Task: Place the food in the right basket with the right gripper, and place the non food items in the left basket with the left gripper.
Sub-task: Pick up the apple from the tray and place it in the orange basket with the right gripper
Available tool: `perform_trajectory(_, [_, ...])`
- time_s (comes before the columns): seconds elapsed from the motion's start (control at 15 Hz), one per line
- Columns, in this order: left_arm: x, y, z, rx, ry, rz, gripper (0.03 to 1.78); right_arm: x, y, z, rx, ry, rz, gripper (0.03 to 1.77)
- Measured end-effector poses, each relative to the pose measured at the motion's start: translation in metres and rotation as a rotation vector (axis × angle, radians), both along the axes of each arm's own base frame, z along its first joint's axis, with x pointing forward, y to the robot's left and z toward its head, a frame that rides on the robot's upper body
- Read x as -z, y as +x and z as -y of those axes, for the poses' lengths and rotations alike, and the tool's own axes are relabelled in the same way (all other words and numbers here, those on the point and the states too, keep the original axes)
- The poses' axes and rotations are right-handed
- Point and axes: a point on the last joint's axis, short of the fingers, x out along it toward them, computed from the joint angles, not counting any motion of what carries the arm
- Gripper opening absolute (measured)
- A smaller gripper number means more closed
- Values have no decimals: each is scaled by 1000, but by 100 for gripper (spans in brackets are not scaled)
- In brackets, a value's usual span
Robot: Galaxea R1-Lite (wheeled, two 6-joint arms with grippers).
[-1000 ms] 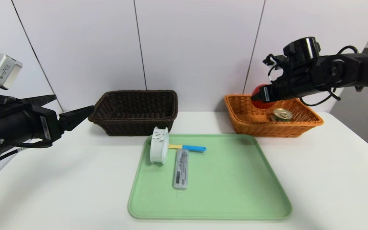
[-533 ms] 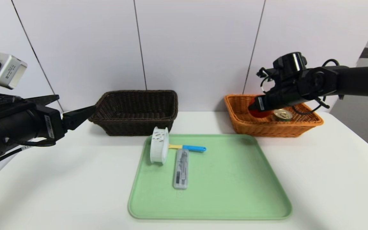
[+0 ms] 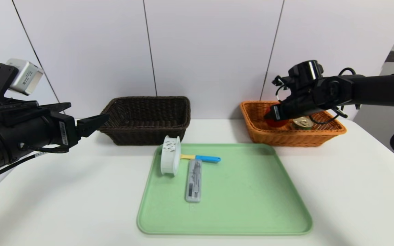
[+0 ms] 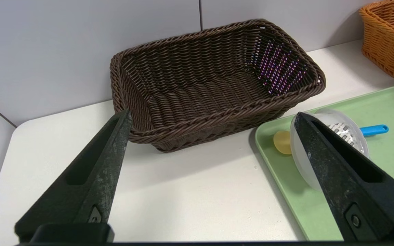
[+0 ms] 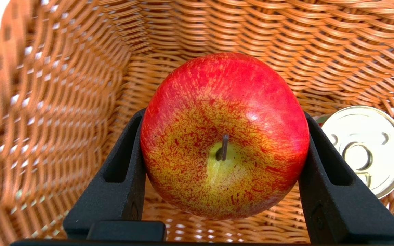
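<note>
Spread wide apart with nothing between them, the jaws of the black two-pronged left gripper (image 3: 89, 114) hang to the left of the green rectangular tray (image 3: 224, 191), near the dark brown woven wicker basket (image 3: 145, 131). That basket sits behind the tray's left end.

On the tray's left side a white round slotted plastic cup (image 3: 170, 155) stands on its edge. It partly blocks the way to a small utensil with a yellow head and blue handle (image 3: 208, 159), which passes behind it, the handle pointing toward the tray's middle. A flat grey oblong case (image 3: 194, 181) lies in front of that handle, right of the cup.

Behind the tray's right end is the orange-tan woven wicker basket (image 3: 286, 140). Within it, the jaws of the black right gripper (image 5: 224, 136) are clamped on both sides of a red apple with yellowish streaks (image 5: 224, 136). Just right of the apple, a short round tin with a gold pull-tab lid (image 3: 303, 123) rests in the basket.
</note>
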Motion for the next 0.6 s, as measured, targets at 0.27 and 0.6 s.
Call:
perform_trajectory(0.27, [1,1,0,0,1,-6,169,7,6,0,27,-21,-1,119])
perform_trajectory(0.6, [2,2,0,0,2,-8,169,13,9,-1,30,-25,-9,119])
